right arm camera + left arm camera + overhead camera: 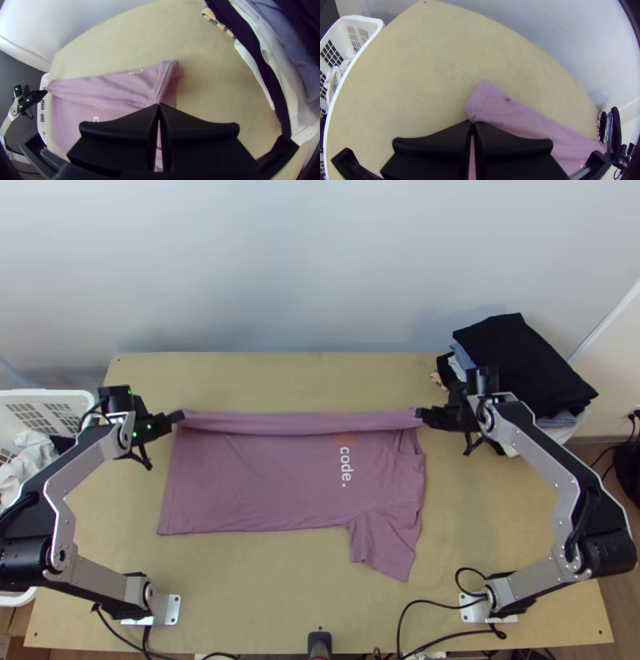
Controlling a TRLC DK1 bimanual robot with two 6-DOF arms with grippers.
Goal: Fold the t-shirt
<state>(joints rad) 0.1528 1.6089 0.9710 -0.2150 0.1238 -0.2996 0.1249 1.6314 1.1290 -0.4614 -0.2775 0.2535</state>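
T-shirt (264,476) mid-tabletop (264,604), far strip doubled over between grips. Left claw (178,417) pinched on its 10 o'clock corner, right claw (418,414) on 2 o'clock. Risk: corner slips if arms pull too taut; fold skews if one leads. Top view gives sleeve (386,550) splayed at 5 o'clock; right wrist view adds pale mark (136,71) on the strip.

Mauve t-shirt (248,476) with white and orange print (346,466), pale tan table (264,588), white grid-patterned basket (56,394)
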